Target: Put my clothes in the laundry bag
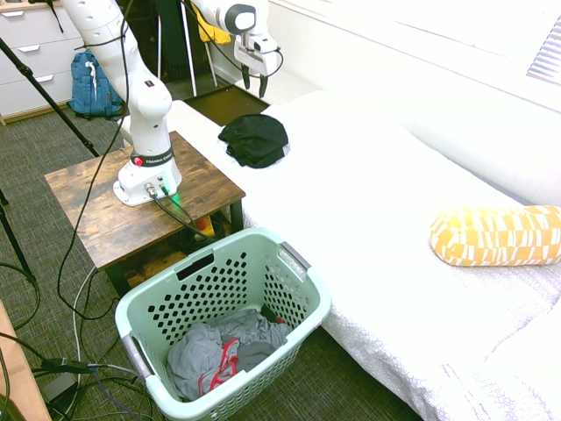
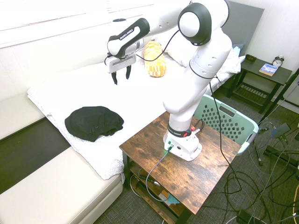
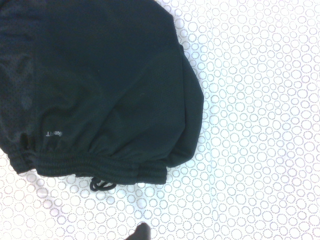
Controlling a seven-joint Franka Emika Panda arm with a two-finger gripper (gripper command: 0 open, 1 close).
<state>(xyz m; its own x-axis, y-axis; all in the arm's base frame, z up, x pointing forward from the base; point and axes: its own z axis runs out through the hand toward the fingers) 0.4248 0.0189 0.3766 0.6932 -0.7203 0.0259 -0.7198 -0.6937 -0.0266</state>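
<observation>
1. The black elastic-waist shorts (image 3: 105, 95) lie bunched on the white patterned bedsheet (image 3: 260, 110), with a drawstring loop (image 3: 102, 184) at the waistband.
2. The gripper (image 2: 122, 75) hangs above the bed, its 2 fingers apart and holding nothing.
3. The mint-green laundry basket (image 1: 182, 260) stands on the floor beside the bed and the wooden table (image 1: 92, 210); a grey garment with red trim (image 1: 206, 355) lies inside it.
4. The yellow-and-white bolster (image 1: 495, 237) rests on the bed.
</observation>
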